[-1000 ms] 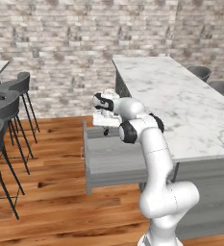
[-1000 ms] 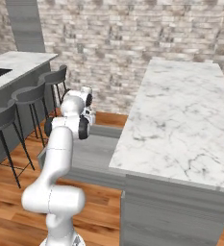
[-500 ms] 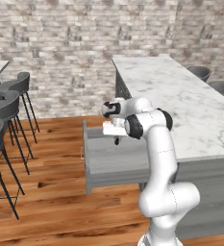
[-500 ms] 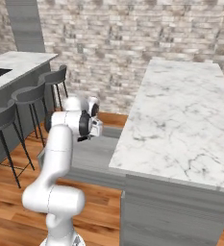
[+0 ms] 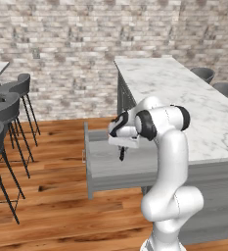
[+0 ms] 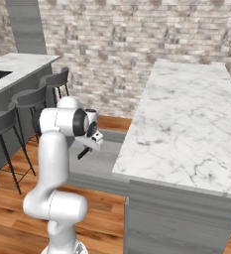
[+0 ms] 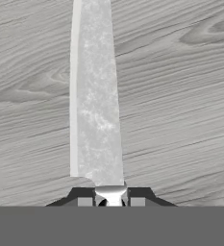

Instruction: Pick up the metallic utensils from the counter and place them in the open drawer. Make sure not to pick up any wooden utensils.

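The knife [image 7: 96, 96] is gripped by the closed fingers [image 7: 84, 202] above the grey drawer [image 5: 98, 169]; no writing is seen.

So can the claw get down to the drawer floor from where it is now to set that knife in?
Probably yes. The claw hangs over the open drawer, shut on the knife, whose blade extends over the bare grey drawer floor with nothing between.

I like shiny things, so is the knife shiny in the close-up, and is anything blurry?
Hand view: the knife blade looks dull and mottled, with no glare, sharp against the drawer floor's grain. Left base view: soft, even light, nothing blurred.
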You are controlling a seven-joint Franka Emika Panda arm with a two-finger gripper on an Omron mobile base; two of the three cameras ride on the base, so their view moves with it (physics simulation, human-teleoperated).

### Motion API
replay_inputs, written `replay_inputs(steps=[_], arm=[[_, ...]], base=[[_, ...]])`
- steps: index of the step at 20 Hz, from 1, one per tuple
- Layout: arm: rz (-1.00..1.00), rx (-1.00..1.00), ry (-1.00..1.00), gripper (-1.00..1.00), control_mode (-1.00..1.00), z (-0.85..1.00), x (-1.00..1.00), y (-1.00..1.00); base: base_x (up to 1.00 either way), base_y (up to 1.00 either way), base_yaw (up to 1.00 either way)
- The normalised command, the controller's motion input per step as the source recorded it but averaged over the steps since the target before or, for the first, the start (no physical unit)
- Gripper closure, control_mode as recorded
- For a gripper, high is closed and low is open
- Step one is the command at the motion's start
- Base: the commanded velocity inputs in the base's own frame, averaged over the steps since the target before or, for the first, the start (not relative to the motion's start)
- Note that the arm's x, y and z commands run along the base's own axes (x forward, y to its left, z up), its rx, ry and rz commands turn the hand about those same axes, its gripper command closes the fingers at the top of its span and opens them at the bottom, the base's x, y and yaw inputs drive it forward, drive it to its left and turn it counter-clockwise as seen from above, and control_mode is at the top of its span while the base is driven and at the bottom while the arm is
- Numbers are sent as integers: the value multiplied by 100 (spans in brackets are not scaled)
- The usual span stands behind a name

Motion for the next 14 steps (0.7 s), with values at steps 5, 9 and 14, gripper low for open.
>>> replay_inputs(steps=[5, 9, 14], arm=[[-1, 0, -1, 100, -100, 0, 57, 0], [0, 0, 0, 100, -100, -10, 51, 0], [0, 0, 1, 100, -100, -28, 39, 0]], base=[[0, 0, 0], [0, 0, 0], [0, 0, 0]])
